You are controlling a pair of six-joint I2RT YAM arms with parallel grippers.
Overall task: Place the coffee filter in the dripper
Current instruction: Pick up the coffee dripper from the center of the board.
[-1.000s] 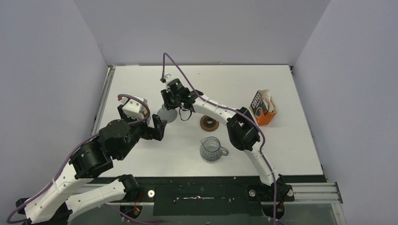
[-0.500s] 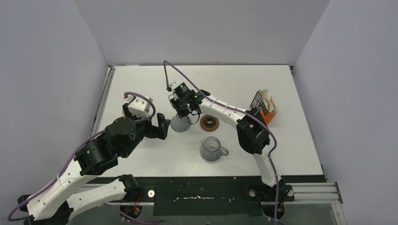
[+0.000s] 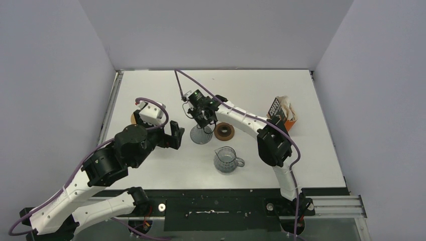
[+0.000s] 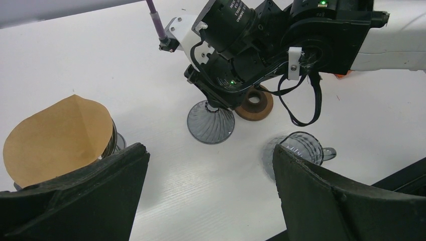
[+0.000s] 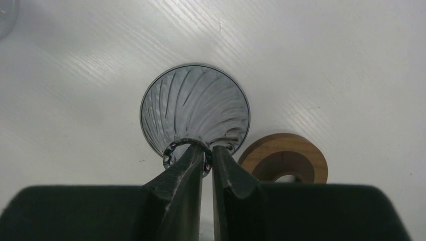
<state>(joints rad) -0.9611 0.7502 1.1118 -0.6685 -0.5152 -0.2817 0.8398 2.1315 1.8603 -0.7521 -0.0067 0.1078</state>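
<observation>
Smoky-grey dripper (image 3: 201, 134) — a second ago further left and tilted, now standing mouth-down on the white table (image 3: 281, 160), just beside the wooden ring (image 3: 224, 131). Right gripper (image 5: 207, 153): directly above the dripper, fingers nearly together, clamped on the rim of its narrow neck — a pinch only the right wrist view shows. Left wrist view shows plainly the tan-brown paper cone (image 4: 58, 138), mostly hidden from above. Left gripper (image 4: 209, 153): spread wide, empty, left of the dripper.
</observation>
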